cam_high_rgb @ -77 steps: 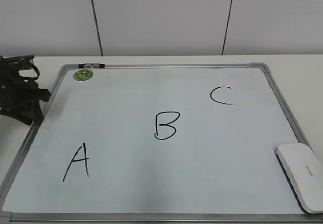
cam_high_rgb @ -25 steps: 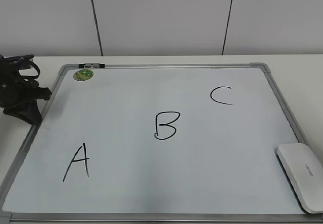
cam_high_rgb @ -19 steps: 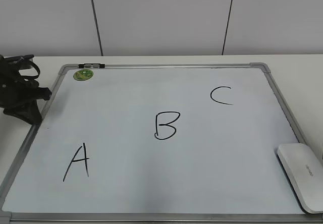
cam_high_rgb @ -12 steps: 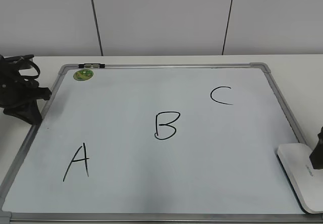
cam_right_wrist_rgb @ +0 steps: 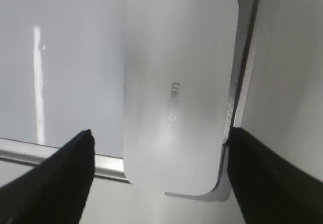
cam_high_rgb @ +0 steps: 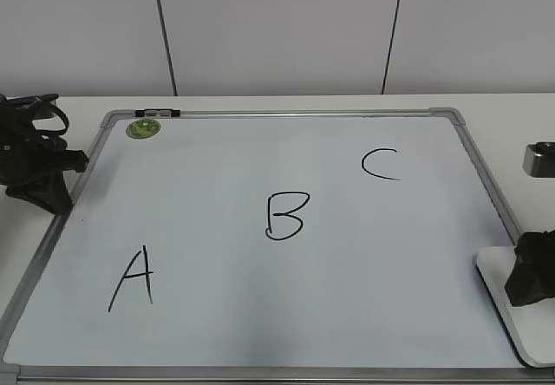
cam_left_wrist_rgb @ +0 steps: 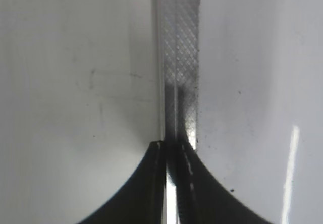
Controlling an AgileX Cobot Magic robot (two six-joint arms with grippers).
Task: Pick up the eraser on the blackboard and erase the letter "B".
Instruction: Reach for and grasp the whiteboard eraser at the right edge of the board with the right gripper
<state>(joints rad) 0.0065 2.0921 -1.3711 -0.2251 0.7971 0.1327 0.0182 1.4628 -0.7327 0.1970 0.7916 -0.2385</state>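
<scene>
The blackboard (cam_high_rgb: 217,168) is a white board with a silver frame, lying flat. The letter "B" (cam_high_rgb: 286,216) is drawn in black at its middle. The white eraser (cam_high_rgb: 494,272) lies at the board's right front corner, partly hidden by my right gripper (cam_high_rgb: 531,279). In the right wrist view the eraser (cam_right_wrist_rgb: 179,82) lies between the wide-open fingers of the right gripper (cam_right_wrist_rgb: 159,153), not gripped. My left gripper (cam_high_rgb: 39,177) rests at the board's left edge; in the left wrist view the left gripper (cam_left_wrist_rgb: 174,148) is shut over the frame (cam_left_wrist_rgb: 179,57).
A black "A" (cam_high_rgb: 132,278) is at the front left and a black "C" (cam_high_rgb: 380,164) at the back right. A round green magnet (cam_high_rgb: 143,128) sits at the back left corner. The board frame (cam_right_wrist_rgb: 242,72) runs beside the eraser.
My right gripper has come in from the right edge and now hovers over the eraser, covering part of it. The left arm and the letters have not moved.
</scene>
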